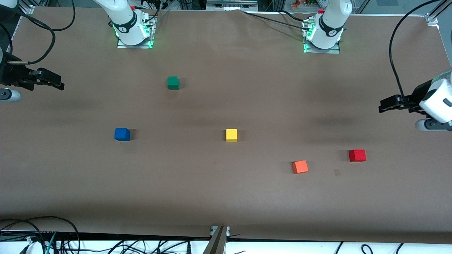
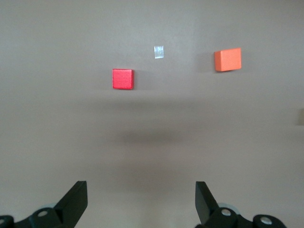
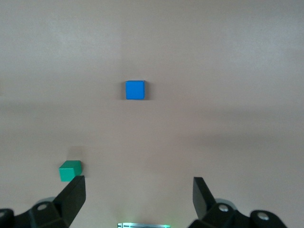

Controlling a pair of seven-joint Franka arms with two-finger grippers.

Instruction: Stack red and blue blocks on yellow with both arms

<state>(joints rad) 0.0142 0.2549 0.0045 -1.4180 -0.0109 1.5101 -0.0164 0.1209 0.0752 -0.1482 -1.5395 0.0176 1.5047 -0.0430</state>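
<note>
Red block (image 1: 357, 155) below, ahead of left gripper (image 2: 141, 199), jaws wide | blue block (image 1: 122, 134) ahead of right gripper (image 3: 139, 197), wide | yellow block (image 1: 231, 135) mid-desk, bare

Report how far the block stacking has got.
Nothing is stacked yet. The yellow cube sits bare; the red block and blue block lie apart on the table. The left gripper and right gripper hang open, empty. Both pickups and placements remain.

Glossy white arms with dark grey joint caps, green-lit bases, black cables, and black two-finger grippers.
</note>
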